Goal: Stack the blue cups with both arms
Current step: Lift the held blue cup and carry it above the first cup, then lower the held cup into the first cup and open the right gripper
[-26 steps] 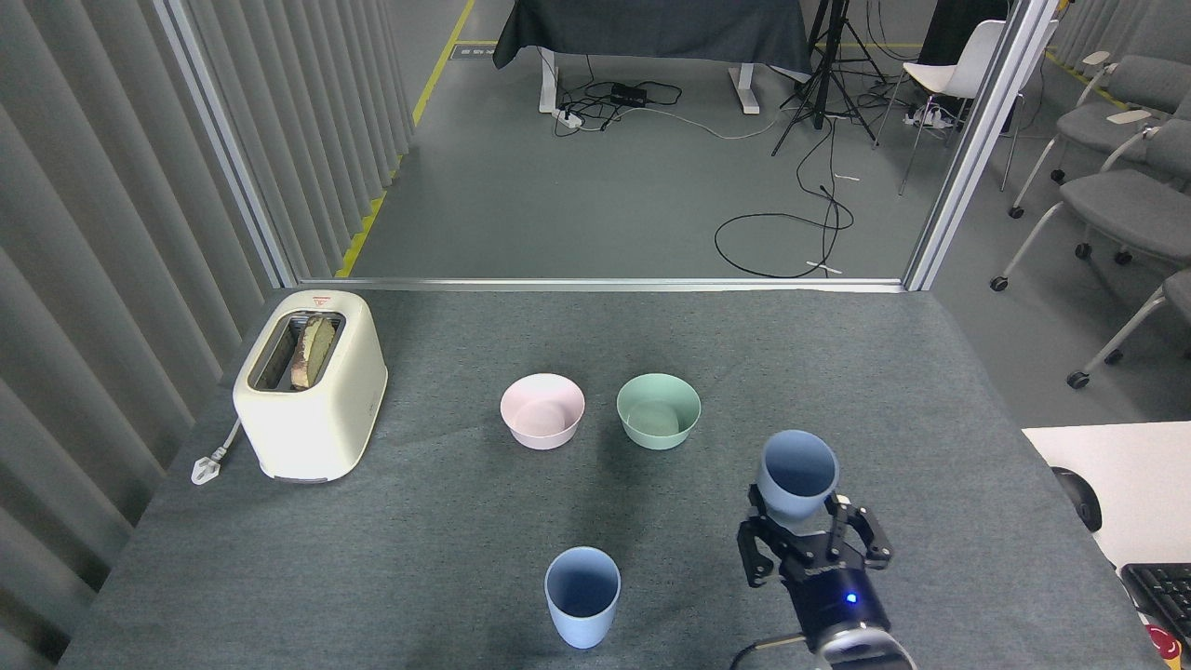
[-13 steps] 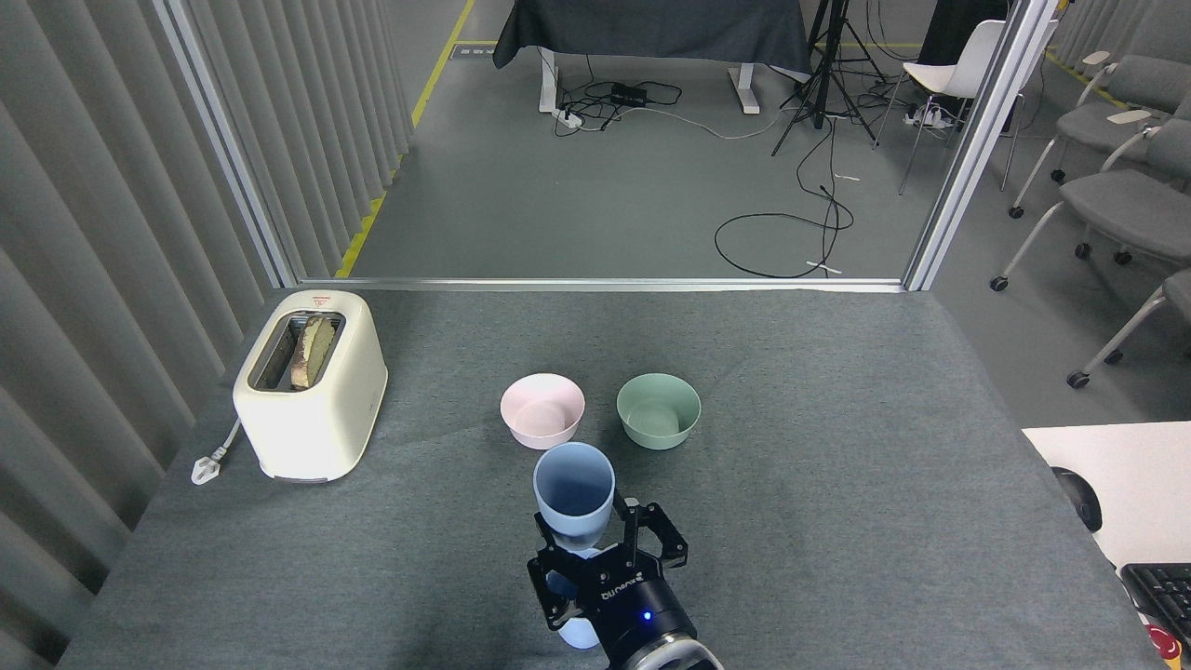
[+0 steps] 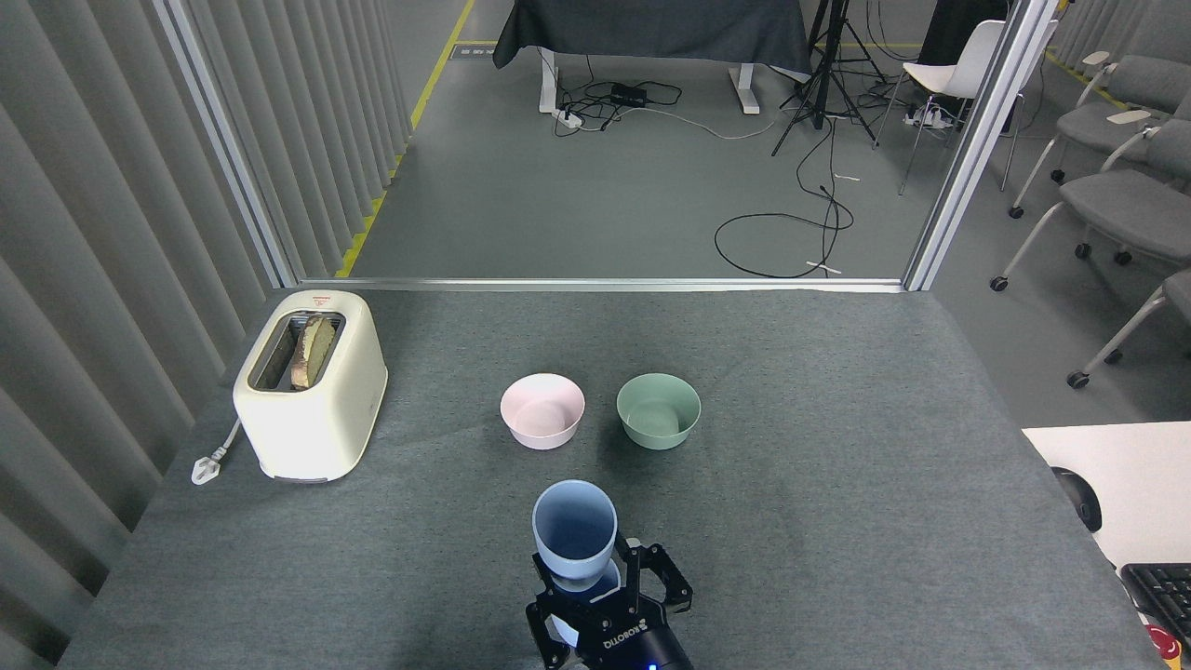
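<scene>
Near the table's front edge, my right gripper (image 3: 593,569), black with white ROBOTIQ lettering, is shut on a pale blue cup (image 3: 574,530). The cup is upright with its mouth up. Directly beneath it sits the second blue cup (image 3: 608,582); part of its rim and inside shows beside the held cup's base, and part of its side shows below the gripper's fingers. The held cup's base appears to sit in or just over that rim; I cannot tell how deep. My left arm is out of view.
A pink bowl (image 3: 542,410) and a mint-green bowl (image 3: 658,409) stand side by side just beyond the cups. A cream toaster (image 3: 310,381) holding bread sits at the left with its plug on the cloth. A white desk corner (image 3: 1107,475) is at the right.
My right gripper carried the blue cup from the right side leftward to above the standing cup, rising slightly. The bowls and toaster stayed put.
</scene>
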Robot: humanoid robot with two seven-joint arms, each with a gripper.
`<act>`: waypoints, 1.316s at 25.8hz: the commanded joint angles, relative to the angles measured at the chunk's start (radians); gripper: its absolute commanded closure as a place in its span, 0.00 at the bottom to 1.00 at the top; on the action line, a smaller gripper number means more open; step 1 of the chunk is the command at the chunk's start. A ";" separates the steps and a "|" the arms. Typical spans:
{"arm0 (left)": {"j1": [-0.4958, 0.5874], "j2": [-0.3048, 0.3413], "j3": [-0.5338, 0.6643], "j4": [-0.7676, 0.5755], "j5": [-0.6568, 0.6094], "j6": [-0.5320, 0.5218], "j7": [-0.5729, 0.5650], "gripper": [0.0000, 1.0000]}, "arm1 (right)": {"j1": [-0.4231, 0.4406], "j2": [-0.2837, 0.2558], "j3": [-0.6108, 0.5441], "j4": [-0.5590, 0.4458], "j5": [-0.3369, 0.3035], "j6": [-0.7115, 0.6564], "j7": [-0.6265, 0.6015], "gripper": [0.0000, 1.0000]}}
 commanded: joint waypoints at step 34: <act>-0.007 0.001 0.017 0.002 0.002 -0.006 0.000 0.00 | 0.010 0.003 -0.019 0.099 -0.011 0.007 -0.037 0.00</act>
